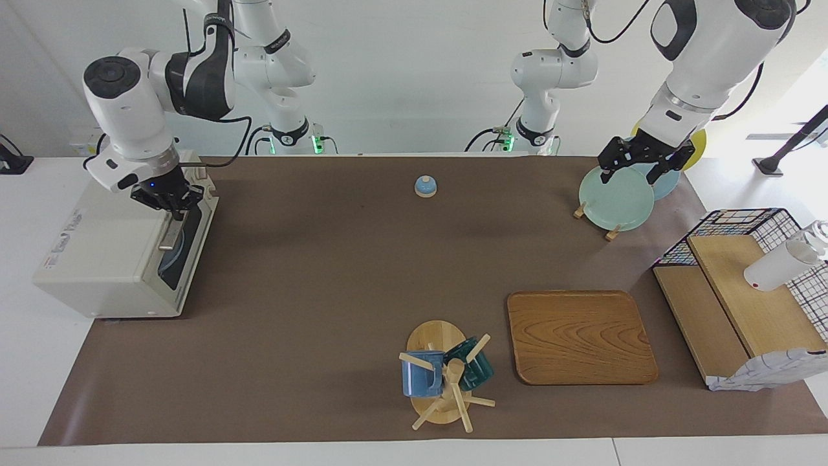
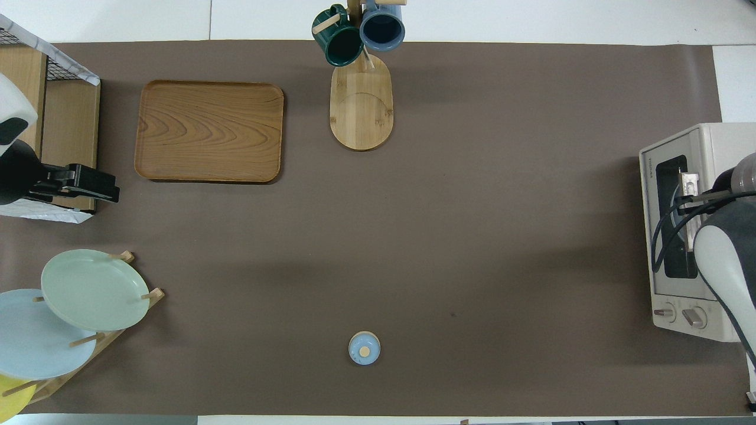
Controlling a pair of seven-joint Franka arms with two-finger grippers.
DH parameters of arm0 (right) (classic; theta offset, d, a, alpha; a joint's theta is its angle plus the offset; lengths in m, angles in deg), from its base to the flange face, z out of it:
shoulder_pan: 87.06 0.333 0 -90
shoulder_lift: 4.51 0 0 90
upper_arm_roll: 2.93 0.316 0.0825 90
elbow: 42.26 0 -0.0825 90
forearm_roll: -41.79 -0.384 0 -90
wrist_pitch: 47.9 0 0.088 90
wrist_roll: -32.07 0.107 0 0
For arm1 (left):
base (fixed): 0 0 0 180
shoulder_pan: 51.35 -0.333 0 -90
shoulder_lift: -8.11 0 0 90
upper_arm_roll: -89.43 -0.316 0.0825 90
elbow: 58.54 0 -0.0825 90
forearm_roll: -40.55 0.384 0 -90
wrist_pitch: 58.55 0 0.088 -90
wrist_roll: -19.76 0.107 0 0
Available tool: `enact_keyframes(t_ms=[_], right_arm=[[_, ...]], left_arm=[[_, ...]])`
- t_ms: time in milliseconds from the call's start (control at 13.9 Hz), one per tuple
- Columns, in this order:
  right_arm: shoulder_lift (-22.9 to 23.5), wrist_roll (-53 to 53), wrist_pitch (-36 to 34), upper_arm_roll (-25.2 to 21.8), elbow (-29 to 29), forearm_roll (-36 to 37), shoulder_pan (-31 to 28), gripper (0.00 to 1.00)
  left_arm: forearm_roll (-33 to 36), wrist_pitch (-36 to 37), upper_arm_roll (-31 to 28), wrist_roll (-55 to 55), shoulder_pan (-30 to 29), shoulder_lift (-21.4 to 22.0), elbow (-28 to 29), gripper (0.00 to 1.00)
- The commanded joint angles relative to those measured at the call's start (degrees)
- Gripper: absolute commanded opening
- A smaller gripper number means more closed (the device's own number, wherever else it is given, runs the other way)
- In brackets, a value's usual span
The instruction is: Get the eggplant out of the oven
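— Looking for the eggplant, we cannot see it. The oven point(image 1: 110, 252) stands at nine o'clock on the bench point(image 1: 336, 278) in the facing view, and its door point(image 1: 186, 249) is shut. We judge the eggplant is inside, hidden by the dark glass.

— And our hands?

— Our right hand point(image 1: 171, 200) is closed at the twelve o'clock end of the handle point(image 1: 171, 233). We cannot tell whether the bar is actually pinched between its fingers. Our left hand point(image 1: 640, 169) waits open beside the green plate point(image 1: 614, 200), at about two o'clock.

— How will the eggplant handle?

— We expect it to be light, fairly firm, and slippery because of its glossy skin. It is also long, so it would swing if we held it by one end. We would grip across its middle, firmly enough that it doesn't slide but without bruising it, and leave the thin stem alone.

— So the door comes first?

— Yes. It must drop down before we can reach in.
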Motion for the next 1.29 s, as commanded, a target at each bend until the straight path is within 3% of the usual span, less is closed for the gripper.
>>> enact_keyframes(t_ms=[0,430,861,1219], right_arm=[[-1.7,0.9,1.8,0.4,-3.1,1.5,-1.5,0.0],[-1.2,1.1,2.4,0.5,-3.9,2.2,-0.2,0.0],[0.3,1.7,8.4,0.9,-6.0,1.6,2.9,0.0],[4.2,2.9,16.3,1.0,-8.9,0.7,4.0,0.0]], left_arm=[[0.8,-0.1,0.5,0.0,-0.6,0.4,0.1,1.0],[0.8,-0.1,0.5,0.0,-0.6,0.4,0.1,1.0],[0.8,-0.1,0.5,0.0,-0.7,0.4,0.0,1.0],[0.8,-0.1,0.5,0.0,-0.7,0.4,0.1,1.0]])
